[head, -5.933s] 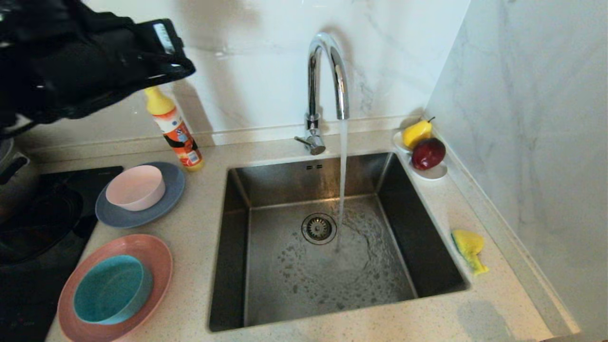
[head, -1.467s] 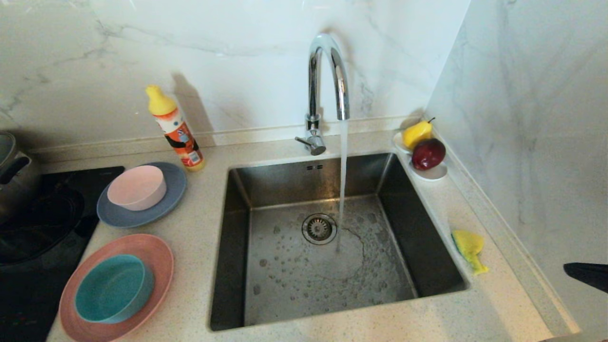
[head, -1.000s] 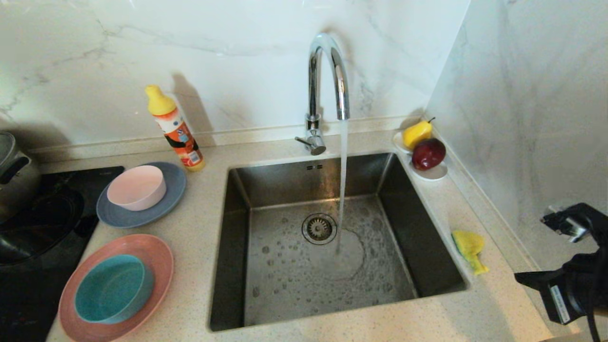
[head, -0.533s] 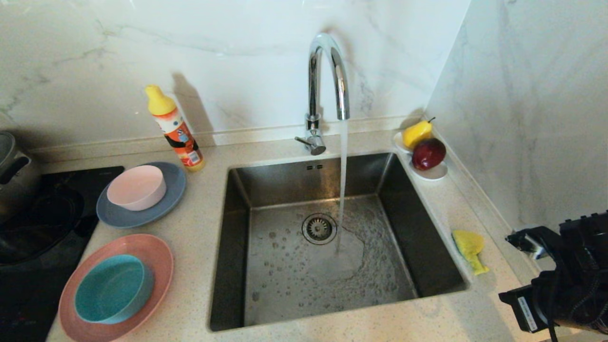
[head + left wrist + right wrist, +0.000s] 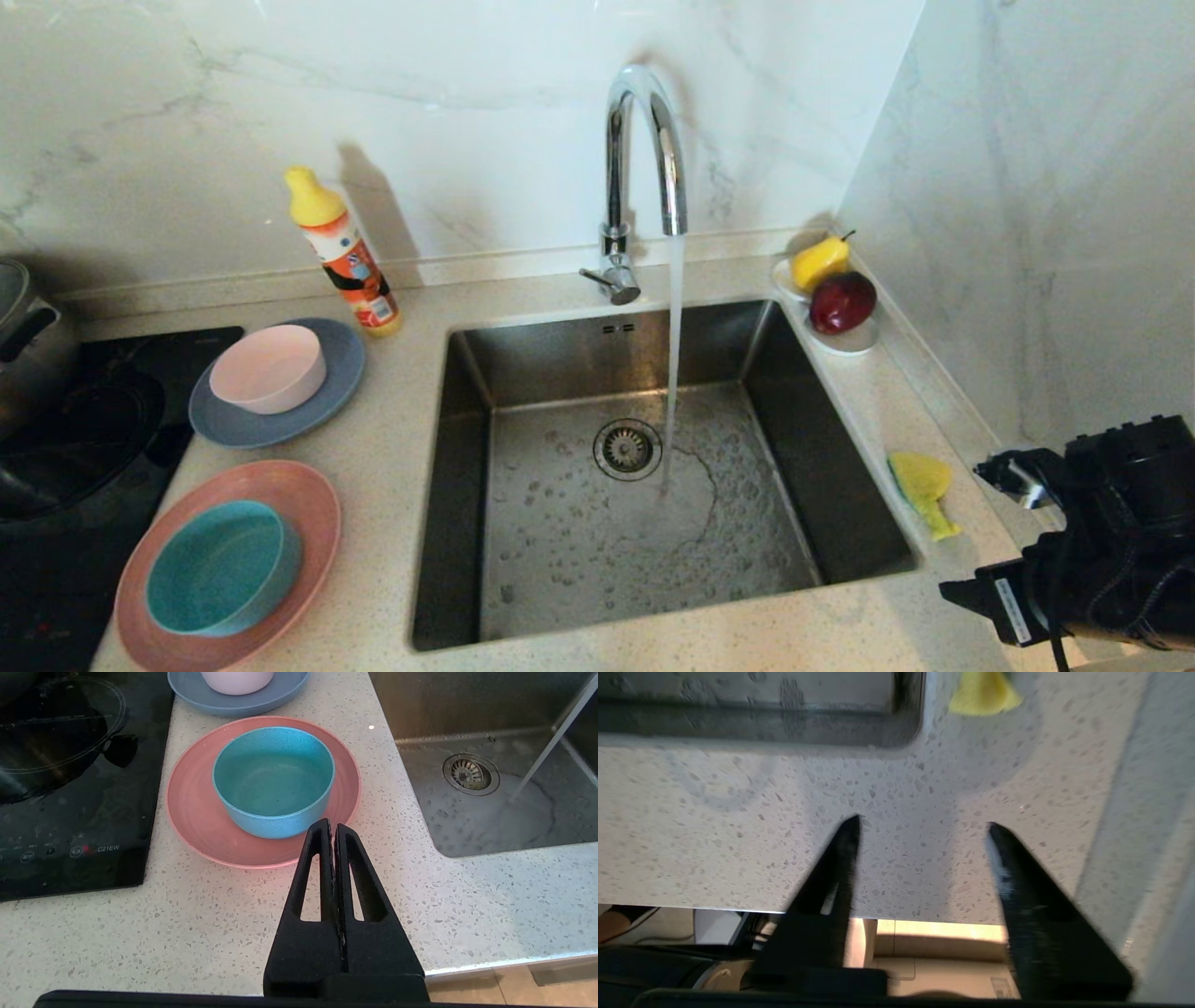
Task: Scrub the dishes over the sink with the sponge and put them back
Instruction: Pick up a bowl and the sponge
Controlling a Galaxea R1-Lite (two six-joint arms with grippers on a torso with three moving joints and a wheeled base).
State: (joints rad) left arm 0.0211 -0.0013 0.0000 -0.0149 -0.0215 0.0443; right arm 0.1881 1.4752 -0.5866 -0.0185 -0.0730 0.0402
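Sponge [image 5: 922, 485]: on the speckled counter [image 5: 392, 448], between the sink [image 5: 467, 392] and the side wall, untouched.
Head view: right gripper [image 5: 922, 828] near the counter corner, close to the sponge.
Right wrist view: jaws spread; the sponge lies beyond them, at the top edge.
Left wrist view: left gripper [image 5: 332, 828] pressed together, in front of the pink plate [image 5: 196, 812] with the teal bowl [image 5: 274, 779].
Room: faucet [image 5: 644, 149] running, marble walls.

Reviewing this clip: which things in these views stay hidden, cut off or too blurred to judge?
- sponge: right wrist view cuts it off at the frame edge; its green face barely shows in the head view.
- right gripper: head view shows the fingers, but the arm behind them is cut off by the edge.
- steel pot: cut off by the head view's edge.
- pale bowl: cropped in the left wrist view.
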